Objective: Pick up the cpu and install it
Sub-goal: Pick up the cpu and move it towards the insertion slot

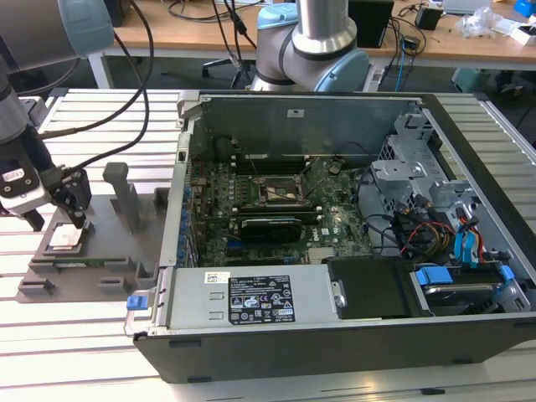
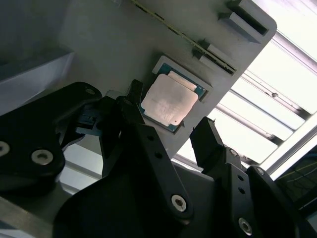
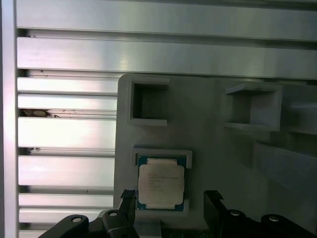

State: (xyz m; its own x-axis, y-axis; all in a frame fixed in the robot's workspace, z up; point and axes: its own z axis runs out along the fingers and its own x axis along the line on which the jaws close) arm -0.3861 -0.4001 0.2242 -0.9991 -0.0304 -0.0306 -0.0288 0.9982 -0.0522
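Gripper (image 1: 57, 219) sits at the exterior view's left, over the gray holder plate (image 1: 113, 251) on the slatted aluminium table (image 1: 92, 352), well apart from the open computer case (image 1: 335, 335). The cpu (image 1: 65, 238) lies flat, silver top up, in a shallow lipped pocket (image 3: 161, 153) of that plate. The lip probably keeps the chip square and in a known spot so it can be taken by its edges. In both wrist views the jaws stand wide: one of the fingers (image 2: 210, 144) is off one side of the cpu (image 2: 170, 101) and the other off the opposite side, with a gap showing on each side. Nothing is held, and no contact with the chip can be seen. The wide spread looks chosen to clear both chip edges, and the straddle lines the pads up with two opposite sides, not the corners. In the first wrist view the cpu (image 3: 161, 184) is centred between the fingertips, so the alignment looks good. The socket frame (image 1: 283, 194) on the motherboard (image 1: 251, 239) inside the case is near the exterior view's middle, with no chip visible in it. Judged stage: pick-up approach, with the cpu not yet grasped or lifted.
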